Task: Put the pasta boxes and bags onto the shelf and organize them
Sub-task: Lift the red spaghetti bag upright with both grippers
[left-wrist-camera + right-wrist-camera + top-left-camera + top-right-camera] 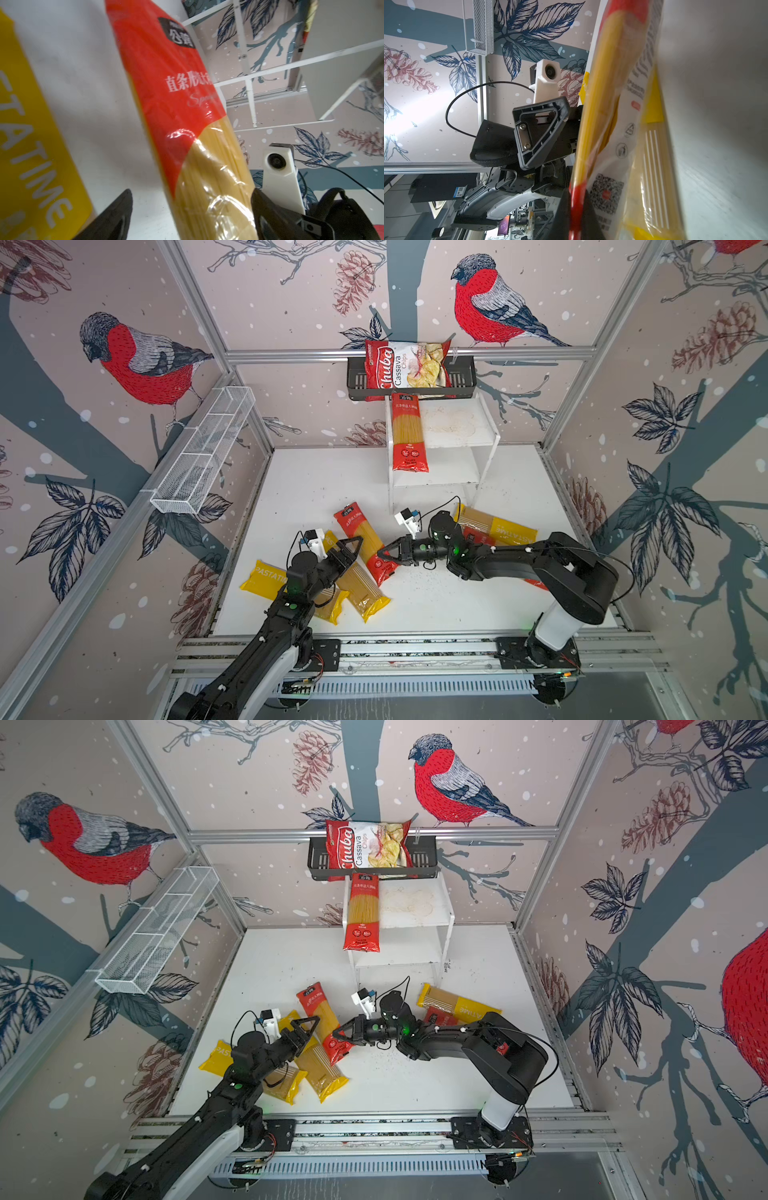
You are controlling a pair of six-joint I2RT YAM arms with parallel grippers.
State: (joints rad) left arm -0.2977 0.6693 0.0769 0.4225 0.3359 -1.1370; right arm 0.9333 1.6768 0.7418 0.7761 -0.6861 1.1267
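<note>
Right gripper is pinching the near end of the red-ended clear-middled spaghetti pack, which I'm seeing held up partly over a yellow PASTATIME pack on the white table. Left gripper is straddling it, jaws apart, with the white two-tier shelf standing well beyond.

A long red-ended clear spaghetti pack is held up above mid-table; the right gripper pinches its near end, and the left gripper, jaws apart, sits against its left edge.
</note>
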